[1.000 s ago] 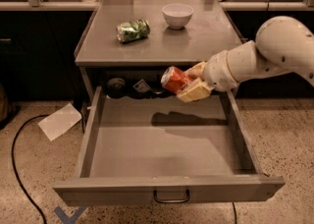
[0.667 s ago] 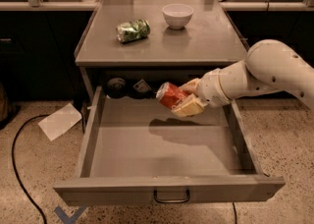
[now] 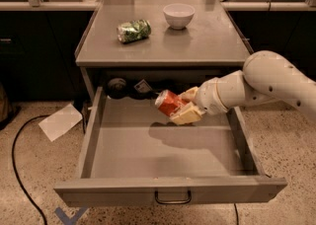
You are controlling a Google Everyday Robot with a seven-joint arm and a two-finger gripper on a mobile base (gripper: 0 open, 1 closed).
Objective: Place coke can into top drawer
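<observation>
**Can sinks lower over the open drawer**

The gripper [image 3: 178, 105] squeezes the can [image 3: 167, 101], with one pale finger above it and one below. The can is tilted. It hangs in the air over the far middle of the open drawer [image 3: 123, 192] and does not touch the drawer floor. A second ago it was higher, up near the table [image 3: 163, 46] edge. Now it has come down and a bit left. The arm [image 3: 266, 78] reaches in from the right. The green can [image 3: 133, 30] and the bowl [image 3: 178, 15] sit on the table as before.
</observation>
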